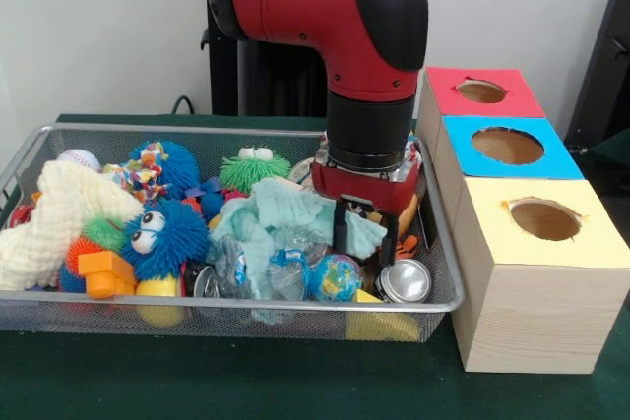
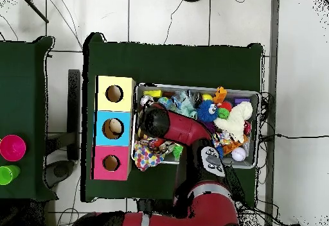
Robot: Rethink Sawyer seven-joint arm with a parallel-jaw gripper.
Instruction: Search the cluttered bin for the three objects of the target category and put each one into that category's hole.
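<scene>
The wire mesh bin [image 1: 246, 304] is full of toys; it also shows in the overhead view [image 2: 252, 95]. My gripper [image 1: 366, 239] reaches down into its right part. Its black fingers [image 1: 340, 229] stand apart, over a teal cloth [image 1: 285, 218] and a crushed can [image 1: 404, 280]. An orange-tan piece [image 1: 408, 215] shows just right of the gripper, mostly hidden. A yellow rounded toy [image 1: 158, 288] lies at the front left under a blue puffer ball [image 1: 163, 235]. The red-topped box's hole [image 1: 481, 91] is far right of the bin and also shows in the overhead view [image 2: 111, 163]. There the arm hides the gripper.
The blue-topped box [image 1: 507, 146] and the yellow-topped box [image 1: 544, 219] stand in a row with the red one. In the bin are a globe ball [image 1: 335, 277], a green puffer [image 1: 253, 170], a cream cloth [image 1: 54, 223] and a baseball [image 1: 79, 157]. Cups [image 2: 11, 147] stand on a side table.
</scene>
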